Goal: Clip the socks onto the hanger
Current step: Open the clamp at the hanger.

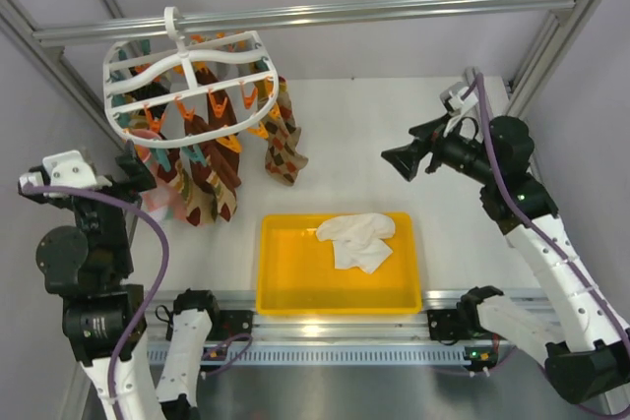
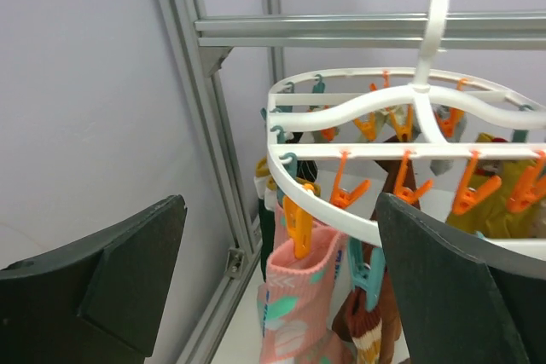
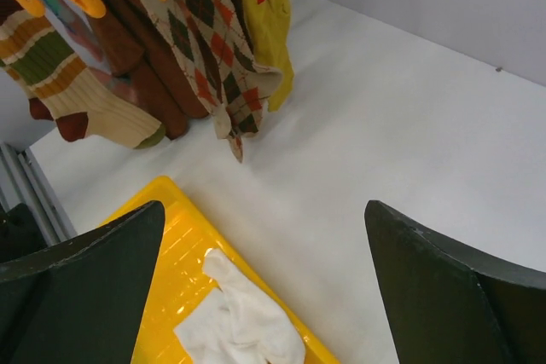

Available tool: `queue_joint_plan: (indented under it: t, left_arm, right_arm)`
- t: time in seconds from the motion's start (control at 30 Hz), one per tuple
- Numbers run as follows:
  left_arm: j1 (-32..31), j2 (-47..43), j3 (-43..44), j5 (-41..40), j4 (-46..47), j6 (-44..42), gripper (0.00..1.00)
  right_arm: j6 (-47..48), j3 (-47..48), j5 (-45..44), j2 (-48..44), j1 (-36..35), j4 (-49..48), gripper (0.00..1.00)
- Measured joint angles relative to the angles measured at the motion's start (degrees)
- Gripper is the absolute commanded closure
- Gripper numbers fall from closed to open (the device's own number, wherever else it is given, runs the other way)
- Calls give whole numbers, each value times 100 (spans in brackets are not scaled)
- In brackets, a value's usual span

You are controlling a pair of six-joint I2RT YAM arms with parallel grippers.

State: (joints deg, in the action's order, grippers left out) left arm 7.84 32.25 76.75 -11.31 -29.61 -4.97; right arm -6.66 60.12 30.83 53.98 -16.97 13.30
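The socks (image 1: 356,239) lie crumpled together inside the yellow tray (image 1: 295,277), against its far wall and right of the middle. You can't make out where one ends and the other begins. They are the only things in the tray, which sits on the table (image 1: 345,135) at the near edge, between the two arm bases.

The hanger (image 1: 192,86) is up at the far left with its hook on the metal rail (image 1: 394,9), well apart from the tray. Brown and diamond-patterned socks (image 1: 281,140) hang from its clips.

Your left gripper (image 1: 133,162) is raised beside the hanger, fingers spread wide and gripping nothing. Your right gripper (image 1: 399,159) is held above the table beyond the far right corner of the tray, also spread and empty.

From the left wrist you see the hanger (image 2: 444,152) close up, with its orange and teal clips and a pink sock (image 2: 299,296) pinched by an orange clip (image 2: 297,226). That gripper (image 2: 281,210) frames them, and the tray is out of view.

The right wrist shows what the left one misses. Between the parted fingers of its gripper (image 3: 263,210) you see a corner of the tray (image 3: 171,245) with the socks (image 3: 239,326) in it. Beyond them hang the lower ends of the diamond-patterned socks (image 3: 213,49), a yellow sock (image 3: 269,23) and a striped sock (image 3: 77,91).
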Motion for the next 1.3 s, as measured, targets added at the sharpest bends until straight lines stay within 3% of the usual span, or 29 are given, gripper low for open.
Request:
queue_joint_plan:
  t: [0.2, 0.43, 0.63, 0.87, 1.3]
  left_arm:
    - [0, -625, -92, 721, -136, 413, 2]
    - [-13, -684, 52, 1633, -68, 2149, 2]
    - [-24, -557, -138, 2997, 330, 3547, 8]
    - [-28, -667, -1244, 4319, 1488, 4413, 17]
    - [-35, -734, -1432, 5318, 2393, 4422, 21]
  right_arm:
    - [424, 44, -389, 201, -1095, -289, 0]
    - [1043, 50, -730, 933, -2693, -1593, 0]
    - [1582, 50, -566, 1604, -3576, -2573, 10]
    - [1720, 85, -525, 2417, -3663, -3434, 30]
    - [1266, 1224, -247, 3641, -3276, -3893, 36]
